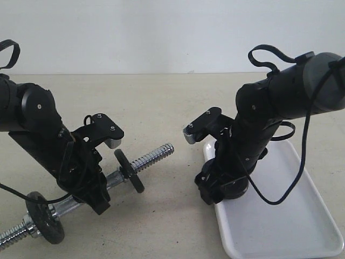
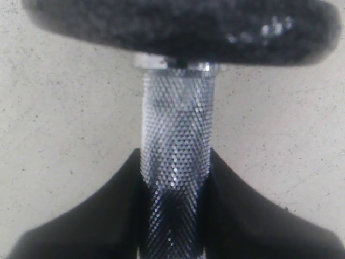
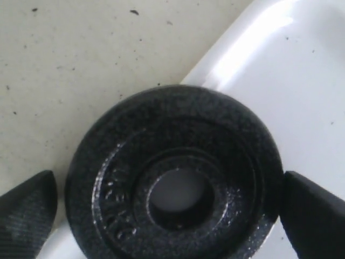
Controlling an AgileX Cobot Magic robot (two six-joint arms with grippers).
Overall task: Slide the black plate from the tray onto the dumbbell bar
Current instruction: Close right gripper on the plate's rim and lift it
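Observation:
The dumbbell bar (image 1: 153, 155) lies slanted on the table, with one black disc (image 1: 129, 171) near its middle and another (image 1: 46, 216) near its lower end. My left gripper (image 1: 99, 190) is shut on its knurled middle. In the left wrist view the knurled bar (image 2: 175, 124) is pinched in the left gripper (image 2: 175, 186), and a disc (image 2: 183, 27) sits just beyond. The black plate (image 3: 175, 178) lies flat over the left edge of the white tray (image 3: 302, 81). My right gripper (image 3: 170, 197) straddles it, open: one finger touches the plate's edge and a thin gap shows at the other (image 3: 29, 210).
The tray (image 1: 280, 221) stretches toward the front right, behind and under the right arm (image 1: 253, 135). The bar's free threaded end (image 1: 164, 149) points toward the right gripper, with bare speckled tabletop (image 1: 172, 216) between the arms.

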